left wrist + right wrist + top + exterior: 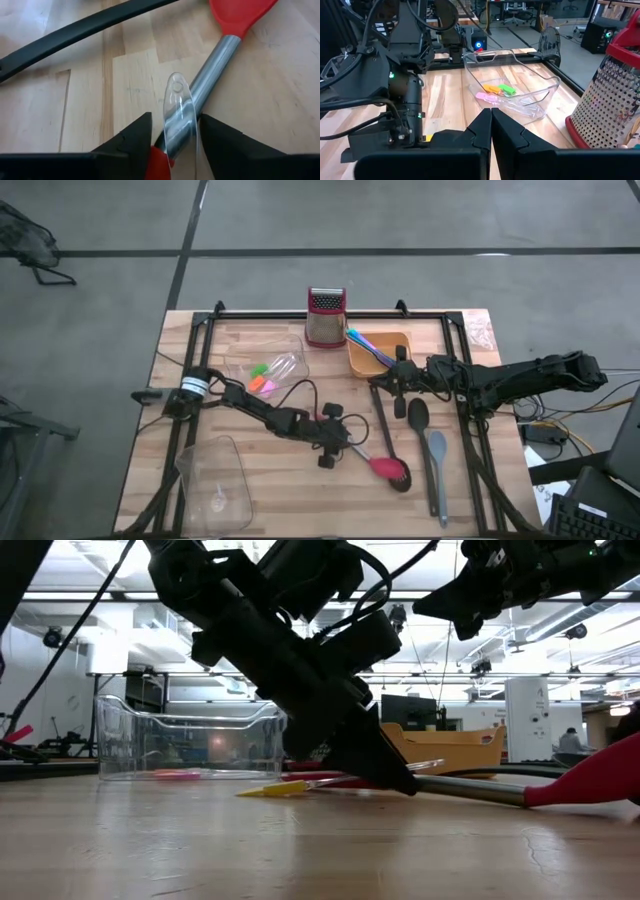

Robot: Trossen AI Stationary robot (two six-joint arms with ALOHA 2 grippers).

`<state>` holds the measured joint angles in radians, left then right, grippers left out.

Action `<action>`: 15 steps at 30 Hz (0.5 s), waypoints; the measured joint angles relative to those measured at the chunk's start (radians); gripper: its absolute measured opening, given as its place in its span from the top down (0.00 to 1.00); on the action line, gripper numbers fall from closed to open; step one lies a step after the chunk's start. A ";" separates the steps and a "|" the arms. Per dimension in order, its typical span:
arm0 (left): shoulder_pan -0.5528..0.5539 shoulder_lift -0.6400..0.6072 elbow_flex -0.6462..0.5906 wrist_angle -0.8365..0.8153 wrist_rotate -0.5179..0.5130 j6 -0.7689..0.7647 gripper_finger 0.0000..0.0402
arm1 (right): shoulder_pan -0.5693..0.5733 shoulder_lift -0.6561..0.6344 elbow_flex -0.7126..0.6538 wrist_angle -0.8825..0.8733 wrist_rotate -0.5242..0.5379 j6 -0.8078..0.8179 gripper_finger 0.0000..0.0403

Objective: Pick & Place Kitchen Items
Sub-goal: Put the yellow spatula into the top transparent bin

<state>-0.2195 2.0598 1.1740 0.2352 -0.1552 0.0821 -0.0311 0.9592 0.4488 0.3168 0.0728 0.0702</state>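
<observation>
I see even overhead lighting on the table (300, 480), with soft shadows. In my low view, bright ceiling lamps (120, 615) backlight the arms into silhouettes; the near tabletop blurs. My left wrist view shows glare on a steel handle (210, 85).

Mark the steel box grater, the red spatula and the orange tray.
Steel box grater with red top (325, 319), high view: perforated steel face.
Red spatula with steel handle (385, 468), high view: red neck by the head.
Orange tray (404, 341), high view: far rim.

Overhead, table-level and two wrist cameras share the table (300, 470).
</observation>
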 joint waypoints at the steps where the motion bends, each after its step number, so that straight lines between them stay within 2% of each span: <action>1: 0.000 0.000 0.000 0.000 -0.004 0.002 0.60 | 0.000 0.000 0.000 0.000 0.000 0.000 0.98; 7: 0.002 -0.002 0.000 0.001 -0.005 0.002 0.68 | 0.000 0.000 0.000 0.000 0.000 0.000 0.98; 15: 0.002 -0.005 0.000 0.000 -0.005 0.007 0.70 | 0.000 0.000 0.000 0.000 0.000 0.000 0.98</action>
<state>-0.2176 2.0550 1.1740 0.2352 -0.1598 0.0889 -0.0311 0.9592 0.4488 0.3172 0.0728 0.0702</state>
